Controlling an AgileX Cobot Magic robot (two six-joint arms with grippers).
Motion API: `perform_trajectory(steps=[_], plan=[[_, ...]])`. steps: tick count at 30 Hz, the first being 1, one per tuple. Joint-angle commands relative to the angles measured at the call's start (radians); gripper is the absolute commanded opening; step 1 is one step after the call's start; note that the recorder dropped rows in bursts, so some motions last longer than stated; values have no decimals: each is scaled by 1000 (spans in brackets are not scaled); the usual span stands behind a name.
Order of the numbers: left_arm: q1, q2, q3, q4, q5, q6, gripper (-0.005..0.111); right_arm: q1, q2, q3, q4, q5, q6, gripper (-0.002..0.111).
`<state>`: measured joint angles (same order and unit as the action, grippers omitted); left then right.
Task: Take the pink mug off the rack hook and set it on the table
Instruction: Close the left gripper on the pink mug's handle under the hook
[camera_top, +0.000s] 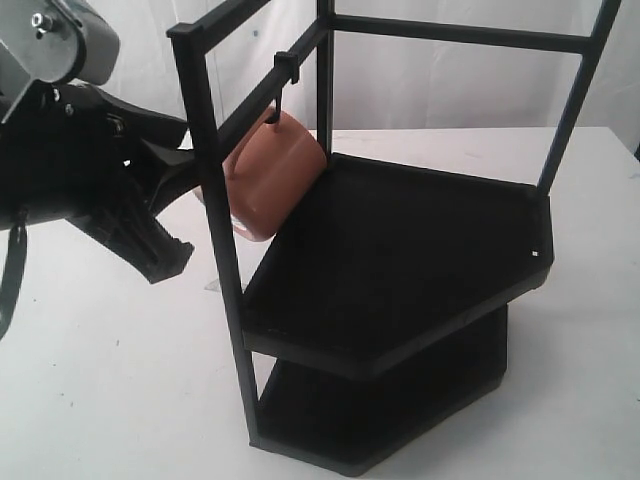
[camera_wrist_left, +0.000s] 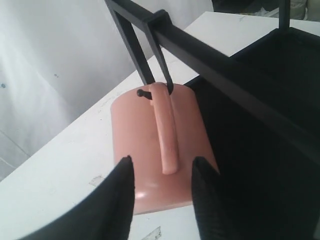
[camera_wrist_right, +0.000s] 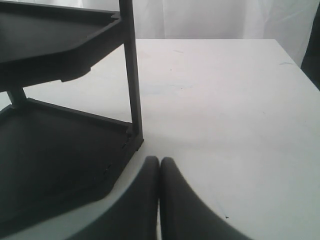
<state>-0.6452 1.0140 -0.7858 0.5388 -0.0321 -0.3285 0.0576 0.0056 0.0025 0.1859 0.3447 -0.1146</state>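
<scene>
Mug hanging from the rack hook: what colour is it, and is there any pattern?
The mug is plain salmon pink with no pattern; it shows best in the left wrist view.

the exterior view looks down on a black two-shelf metal rack (camera_top: 400, 250); both wrist views share it. the left sits close on a salmon-pink ceramic mug (camera_wrist_left: 145, 145), the right low by the rack's foot.

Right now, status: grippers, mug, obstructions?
Left gripper open, fingers flanking pink mug. Right gripper shut, low beside rack. Mug hanging from hook. Rack rail close above.
</scene>
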Motion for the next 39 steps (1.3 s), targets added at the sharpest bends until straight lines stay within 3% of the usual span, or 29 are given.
perform_trajectory(steps=[1, 20, 27, 39], plan=[[-6, 21, 5, 2, 5, -13, 43, 2, -6, -2, 0, -9, 0, 0], [-6, 34, 5, 2, -27, -13, 43, 2, -6, -2, 0, -9, 0, 0], [-6, 34, 5, 2, -30, -8, 63, 2, -6, -2, 0, -9, 0, 0], [-6, 34, 5, 2, -93, -8, 63, 2, -6, -2, 0, -9, 0, 0]])
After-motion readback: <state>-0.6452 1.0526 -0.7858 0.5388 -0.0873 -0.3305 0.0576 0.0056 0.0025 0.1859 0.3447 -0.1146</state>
